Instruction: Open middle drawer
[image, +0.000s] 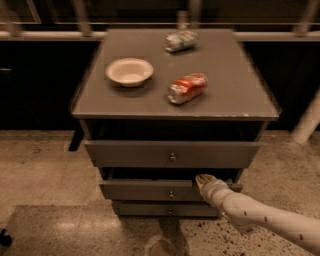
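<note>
The grey cabinet (225, 100) has three drawers in its front, one over the other. The middle drawer (145, 190) is the second one down, under the top drawer (125, 154) and above the bottom drawer (145, 209). It looks like it sticks out of the cabinet just a little. Its front is long from side to side, with a small round knob (171, 194) in the middle. The gripper (204, 180) is at the top edge of that drawer front, on the right side of the cabinet, a little way right of the knob. The arm (260, 217) reaches in from the cabinet's lower right. The gripper is shut, but I cannot tell if it grips the edge. The drawer slides straight out of the cabinet front, so I think the pull should go that way, not sideways.
</note>
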